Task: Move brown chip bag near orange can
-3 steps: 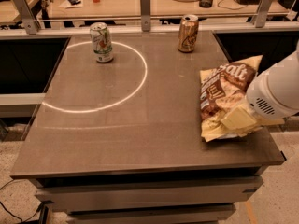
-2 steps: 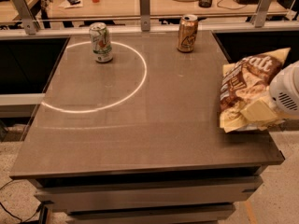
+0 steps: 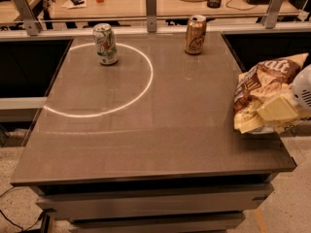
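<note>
The brown chip bag (image 3: 262,84) is at the table's right edge, tilted, with part of it hanging past the edge. My gripper (image 3: 265,118) comes in from the right and is shut on the bag's lower pale yellow end; its pale fingers (image 3: 277,109) lie across the bag. The white arm housing (image 3: 303,93) is just behind them. The orange can (image 3: 195,34) stands upright at the table's far edge, up and to the left of the bag and well apart from it.
A white-and-green can (image 3: 105,43) stands at the far left, on a bright ring of light (image 3: 141,89) on the grey table (image 3: 146,140). A railing with metal posts (image 3: 151,4) runs behind the table. The floor drops away past the right edge.
My gripper has carried the chip bag to the right, from inside the table's right side out to its right edge. Both cans have stayed put.
</note>
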Robot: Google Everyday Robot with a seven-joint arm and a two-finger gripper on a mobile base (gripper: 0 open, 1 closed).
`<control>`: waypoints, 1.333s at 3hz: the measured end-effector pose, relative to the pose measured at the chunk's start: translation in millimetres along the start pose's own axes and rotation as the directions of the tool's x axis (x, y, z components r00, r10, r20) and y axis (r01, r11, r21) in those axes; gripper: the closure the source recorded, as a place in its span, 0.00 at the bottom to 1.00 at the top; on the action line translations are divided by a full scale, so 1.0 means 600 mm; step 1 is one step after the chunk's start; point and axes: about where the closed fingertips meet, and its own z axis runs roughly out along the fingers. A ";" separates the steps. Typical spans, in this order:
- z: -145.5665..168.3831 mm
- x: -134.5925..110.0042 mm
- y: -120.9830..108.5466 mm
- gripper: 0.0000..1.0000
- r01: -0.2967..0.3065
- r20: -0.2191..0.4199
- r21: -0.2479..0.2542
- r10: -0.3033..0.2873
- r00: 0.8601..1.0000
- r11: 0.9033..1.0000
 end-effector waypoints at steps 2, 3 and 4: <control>0.015 -0.084 0.005 1.00 -0.072 0.153 0.040 0.065 0.986 0.997; 0.041 -0.115 0.004 1.00 -0.101 0.193 0.059 0.088 0.977 0.993; 0.085 -0.138 -0.001 1.00 -0.136 0.209 0.067 0.120 0.971 0.988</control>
